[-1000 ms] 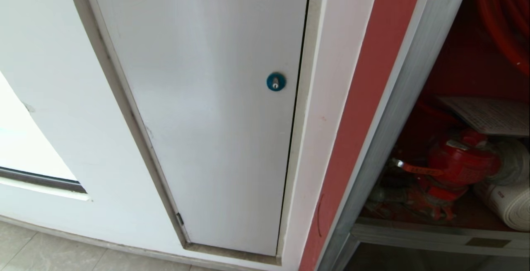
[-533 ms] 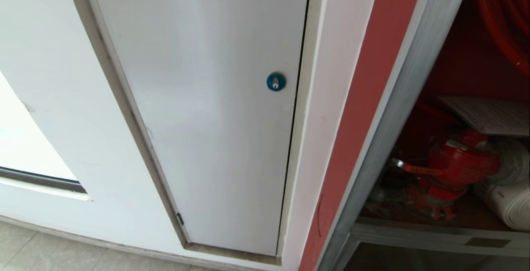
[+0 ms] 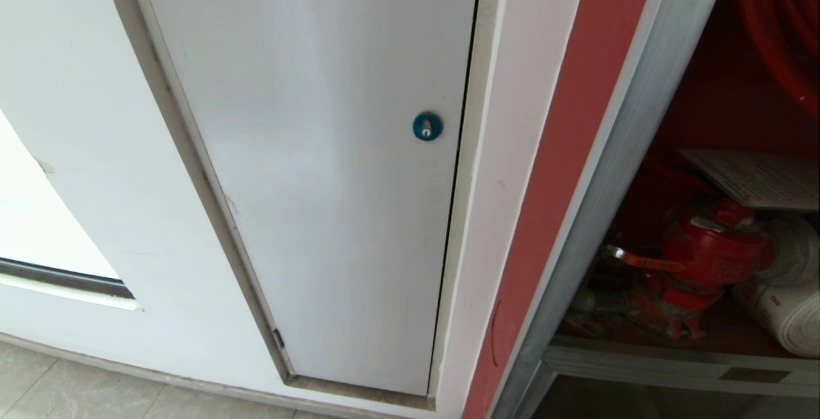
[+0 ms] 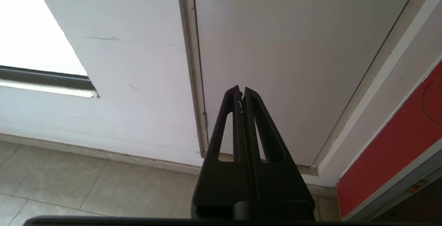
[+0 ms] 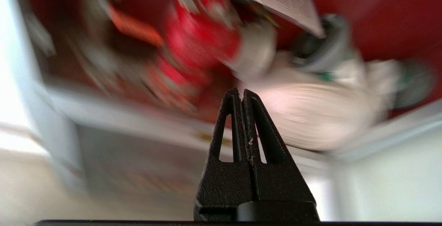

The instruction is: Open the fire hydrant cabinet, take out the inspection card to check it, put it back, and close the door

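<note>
Head view: unchanged from a second ago. Smooth white panel (image 3: 320,182) with a round blue lock (image 3: 426,126) at centre; the fire hydrant cabinet (image 3: 615,169), brushed aluminium frame, stands open at 3 o'clock.
Inspection card (image 3: 759,179): thin pale printed sheet, lying flat above the red valve (image 3: 711,255), at 3 o'clock.
Left wrist view: left gripper (image 4: 241,93) pressed closed, empty, facing the white panel.
Right wrist view: right gripper (image 5: 241,94) closed, empty, facing the blurred cabinet interior; card at 1 o'clock. Likely the reach is starting.
</note>
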Controlling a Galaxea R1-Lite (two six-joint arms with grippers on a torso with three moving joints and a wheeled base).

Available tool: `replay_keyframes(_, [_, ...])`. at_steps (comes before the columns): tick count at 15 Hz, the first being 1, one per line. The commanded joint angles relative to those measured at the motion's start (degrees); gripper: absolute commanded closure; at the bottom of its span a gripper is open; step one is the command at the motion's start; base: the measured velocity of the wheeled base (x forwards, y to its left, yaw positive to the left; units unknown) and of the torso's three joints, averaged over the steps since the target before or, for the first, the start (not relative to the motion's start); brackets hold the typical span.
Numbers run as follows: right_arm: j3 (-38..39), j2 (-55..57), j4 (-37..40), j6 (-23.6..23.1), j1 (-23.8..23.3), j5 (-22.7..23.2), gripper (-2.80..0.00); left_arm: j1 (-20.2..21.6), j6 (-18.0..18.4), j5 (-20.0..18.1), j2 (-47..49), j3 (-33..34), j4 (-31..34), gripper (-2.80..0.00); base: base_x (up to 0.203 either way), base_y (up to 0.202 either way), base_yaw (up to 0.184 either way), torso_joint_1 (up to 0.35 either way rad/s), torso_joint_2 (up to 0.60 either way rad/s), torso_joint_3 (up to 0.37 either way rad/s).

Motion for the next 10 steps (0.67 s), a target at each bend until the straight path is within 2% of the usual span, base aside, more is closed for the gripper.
replay_keyframes(1, [-6.9,7.6,8.4,-13.0,-0.1,-6.2,0.0,0.0,0.0,0.0,0.1,0.0,0.0,0.0,0.0,0.0,0.0,0.0,0.0,0.0])
replay_keyframes(4, [-10.0,13.1,11.9,-28.7,-0.4,-21.3,0.0,0.0,0.0,0.0,0.1,0.0,0.0,0.0,0.0,0.0,0.0,0.0,0.0,0.0])
replay_keyframes(5, [-10.5,15.0,11.7,-32.8,-0.4,-24.3,0.0,0.0,0.0,0.0,0.1,0.0,0.0,0.0,0.0,0.0,0.0,0.0,0.0,0.0])
replay_keyframes(6, [-10.8,16.7,9.6,-35.1,-0.4,-25.8,0.0,0.0,0.0,0.0,0.1,0.0,0.0,0.0,0.0,0.0,0.0,0.0,0.0,0.0])
replay_keyframes(8, [-10.8,19.7,4.0,-36.6,-0.8,-26.5,0.0,0.0,0.0,0.0,0.1,0.0,0.0,0.0,0.0,0.0,0.0,0.0,0.0,0.0])
replay_keyframes(10, [-10.2,20.7,3.6,-39.4,-5.0,-26.0,0.0,0.0,0.0,0.0,0.1,0.0,0.0,0.0,0.0,0.0,0.0,0.0,0.0,0.0])
